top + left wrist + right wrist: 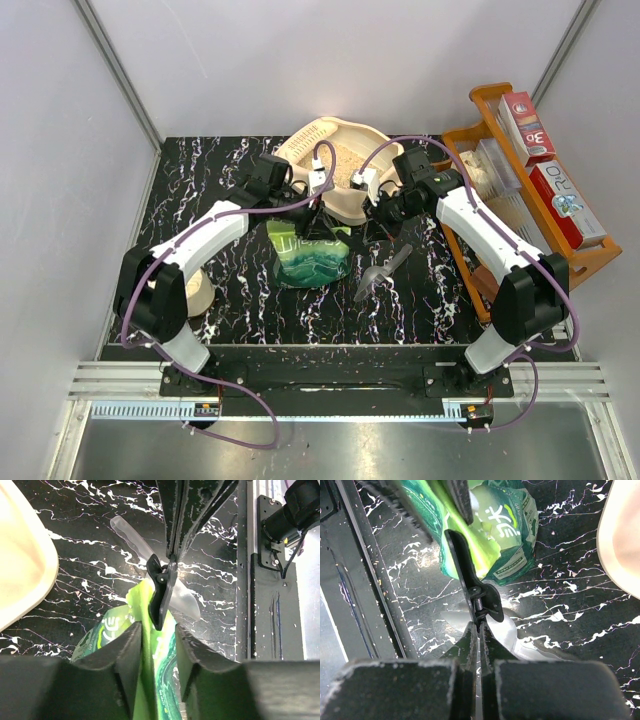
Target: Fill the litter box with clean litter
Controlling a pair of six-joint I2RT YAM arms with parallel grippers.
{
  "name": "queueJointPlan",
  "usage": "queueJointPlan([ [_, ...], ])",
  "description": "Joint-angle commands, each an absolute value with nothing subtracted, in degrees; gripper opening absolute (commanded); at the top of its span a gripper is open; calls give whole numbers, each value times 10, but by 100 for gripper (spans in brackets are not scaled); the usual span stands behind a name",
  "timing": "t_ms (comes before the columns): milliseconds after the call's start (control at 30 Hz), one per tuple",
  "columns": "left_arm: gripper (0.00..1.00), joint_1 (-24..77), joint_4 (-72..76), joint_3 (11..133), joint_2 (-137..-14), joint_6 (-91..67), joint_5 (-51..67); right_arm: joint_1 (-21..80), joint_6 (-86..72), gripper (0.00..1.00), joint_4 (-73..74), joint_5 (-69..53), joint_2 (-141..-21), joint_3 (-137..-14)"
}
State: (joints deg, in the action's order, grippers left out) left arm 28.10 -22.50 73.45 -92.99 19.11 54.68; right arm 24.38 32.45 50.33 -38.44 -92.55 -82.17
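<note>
Right fingers [461,650] are closed on the black clip [480,597] at the top of the bag [312,258], mid-counter. Left fingers [127,650] stand parted astride the bag's top fold. The litter box [372,130] sits far centre with some litter [345,158] inside. The step looks like clip work; next, close the left fingers and let go of the clip with the right.

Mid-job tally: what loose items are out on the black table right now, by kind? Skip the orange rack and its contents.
Litter box: 1
Green bag: 1
Black clip: 1
Clear scoop: 1
Cream roll: 1
Total: 5
</note>
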Motion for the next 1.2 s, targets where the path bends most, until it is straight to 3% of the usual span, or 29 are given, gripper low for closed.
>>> queueJointPlan([
  [0,29,294,-191,748,-943,161,597,246,314,0,463,-373,-920,-826],
  [200,5,296,-217,742,-943,195,598,246,302,0,456,-369,-918,-822],
  [333,0,296,-226,738,-936,213,592,238,287,46,460,-371,-903,-830],
  [467,0,296,-239,741,-932,238,587,207,295,57,482,-429,-909,-836],
  [667,0,297,-239,747,-937,231,597,206,294,59,486,-491,-940,-837],
  [833,0,297,-245,742,-929,242,584,200,302,60,490,-475,-940,-840],
  [1000,0,296,-246,739,-925,243,574,170,305,57,514,-384,-910,-805],
  [1167,0,297,-246,744,-925,238,564,143,438,54,619,-254,-885,-769],
])
